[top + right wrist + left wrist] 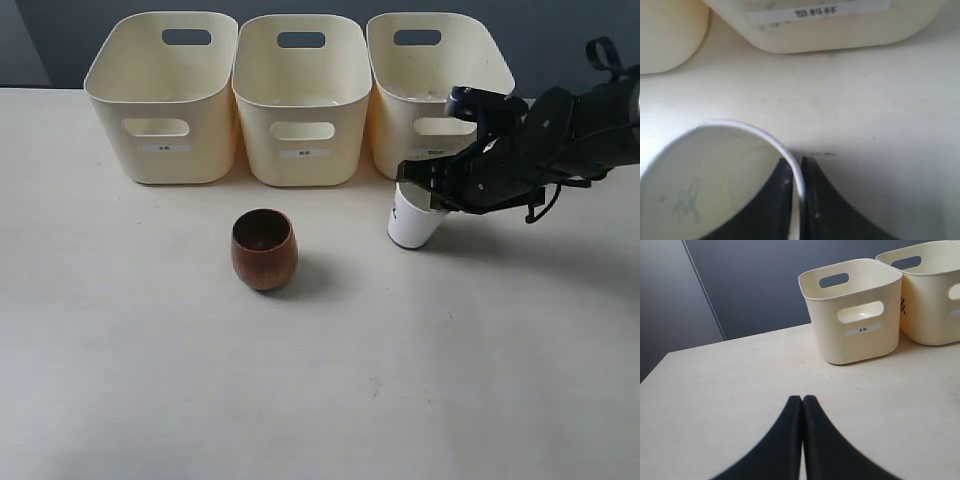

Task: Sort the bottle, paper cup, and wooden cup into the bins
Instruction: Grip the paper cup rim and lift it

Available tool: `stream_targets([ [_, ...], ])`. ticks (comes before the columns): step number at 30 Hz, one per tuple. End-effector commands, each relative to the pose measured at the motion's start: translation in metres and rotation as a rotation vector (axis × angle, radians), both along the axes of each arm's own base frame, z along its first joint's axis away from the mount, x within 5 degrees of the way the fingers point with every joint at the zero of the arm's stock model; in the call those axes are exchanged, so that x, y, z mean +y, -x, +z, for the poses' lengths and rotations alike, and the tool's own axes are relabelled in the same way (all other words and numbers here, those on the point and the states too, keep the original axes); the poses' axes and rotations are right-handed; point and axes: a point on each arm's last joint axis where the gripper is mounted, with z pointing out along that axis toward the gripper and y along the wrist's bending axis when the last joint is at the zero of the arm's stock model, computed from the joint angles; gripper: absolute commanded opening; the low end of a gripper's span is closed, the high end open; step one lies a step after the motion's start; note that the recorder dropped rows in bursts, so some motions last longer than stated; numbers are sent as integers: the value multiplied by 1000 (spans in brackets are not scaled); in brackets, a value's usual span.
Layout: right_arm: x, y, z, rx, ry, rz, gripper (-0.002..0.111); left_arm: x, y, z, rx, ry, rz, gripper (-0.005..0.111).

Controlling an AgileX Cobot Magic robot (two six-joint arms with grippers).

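Observation:
The white paper cup [412,222] stands on the table in front of the right bin [436,90]. My right gripper [437,192] is shut on its rim, one finger inside and one outside, as the right wrist view shows at the rim [790,165]. The brown wooden cup [264,249] stands upright at the table's middle, in front of the middle bin [302,100]. The left bin [165,95] stands beside it. My left gripper [802,399] is shut on nothing, high over bare table. The bottle is out of view.
The three cream bins stand in a row at the back of the table, each with a small front label [820,11]. A dark wall rises behind them. Bare tabletop [330,400] spreads in front of the cups.

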Motion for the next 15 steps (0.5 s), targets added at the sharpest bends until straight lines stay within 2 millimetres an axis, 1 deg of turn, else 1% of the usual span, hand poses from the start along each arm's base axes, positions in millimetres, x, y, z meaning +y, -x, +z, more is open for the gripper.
stream_targets([
  [1,-1,-2,2,-21,2,-2,0,0,0,0,-7,2,-3,0],
  [4,-1,-2,7,-34,-2,-2,0,0,0,0,-9,2,-3,0],
  [7,0,0,23,-69,-14,3,0,0,0,0,-9,2,-3,0],
  [10,7,6,49,-135,-35,26,0,0,0,0,-9,2,-3,0],
  [12,18,14,70,-193,-55,59,0,0,0,0,-9,2,-3,0],
  [13,23,17,77,-216,-62,73,0,0,0,0,-9,2,-3,0],
  [15,37,26,99,-305,-82,116,0,0,0,0,-9,2,-3,0],
])
